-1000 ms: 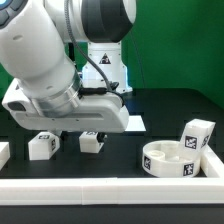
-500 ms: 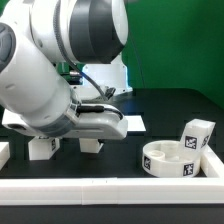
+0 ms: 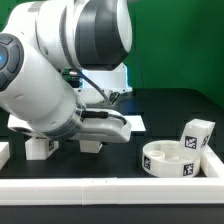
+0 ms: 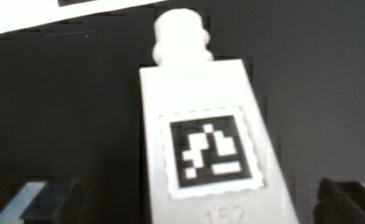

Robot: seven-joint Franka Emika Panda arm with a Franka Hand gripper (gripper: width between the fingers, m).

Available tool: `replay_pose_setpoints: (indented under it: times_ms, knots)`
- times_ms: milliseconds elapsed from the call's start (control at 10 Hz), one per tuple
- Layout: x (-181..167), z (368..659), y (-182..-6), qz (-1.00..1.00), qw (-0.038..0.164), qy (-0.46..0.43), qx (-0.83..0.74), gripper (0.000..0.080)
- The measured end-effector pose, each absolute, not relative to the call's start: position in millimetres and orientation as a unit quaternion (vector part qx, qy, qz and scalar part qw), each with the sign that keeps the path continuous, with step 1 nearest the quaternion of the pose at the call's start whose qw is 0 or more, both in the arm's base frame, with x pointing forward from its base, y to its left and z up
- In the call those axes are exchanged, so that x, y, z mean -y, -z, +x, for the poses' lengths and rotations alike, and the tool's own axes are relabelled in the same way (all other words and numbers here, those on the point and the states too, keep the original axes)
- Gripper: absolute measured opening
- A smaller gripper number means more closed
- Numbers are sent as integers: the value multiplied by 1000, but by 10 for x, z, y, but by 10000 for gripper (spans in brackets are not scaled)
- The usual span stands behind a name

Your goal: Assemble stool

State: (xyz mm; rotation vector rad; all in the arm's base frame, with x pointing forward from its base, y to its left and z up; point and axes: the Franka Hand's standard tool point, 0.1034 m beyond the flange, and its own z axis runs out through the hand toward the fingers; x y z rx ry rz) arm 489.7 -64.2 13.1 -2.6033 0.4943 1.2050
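Gripper (image 4: 182, 203): jaws spread wide, holding nothing, straddling a tagged stool leg (image 4: 200, 100) on the table (image 4: 54, 95), apparently lined up for a grasp.

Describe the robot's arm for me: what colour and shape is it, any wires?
The arm is glossy white with fat, rounded shells and a dark grey cap on one joint. A thin black cable runs beside it. Its two fingers are black and blocky.

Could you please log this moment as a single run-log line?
phase: pre-grasp | pincer: open, either side of white blocky tagged plastic leg, not touching | white round plastic disc seat: on table, untouched
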Motion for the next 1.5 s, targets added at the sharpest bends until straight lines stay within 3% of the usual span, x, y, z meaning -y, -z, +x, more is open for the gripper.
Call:
replay_pose_setpoints:
  times_ms: [100,200,300,600,700,800,1000,1500]
  knots:
    - [639,4897,-131,-888,115,-411,-168,501]
    - [639,4897,-131,-888,115,-411,-168,501]
    - [639,4897,-132,-889,115,-411,-168,337]
    - [594,4966,-188,-893,112,-405,-159,337]
    - [527,5061,-346,-902,100,-397,-140,337]
    - [416,5129,-567,-904,100,-395,-131,337]
    - [204,5269,-843,-911,88,-378,-137,337]
    - [147,5363,-841,-920,82,-355,-143,338]
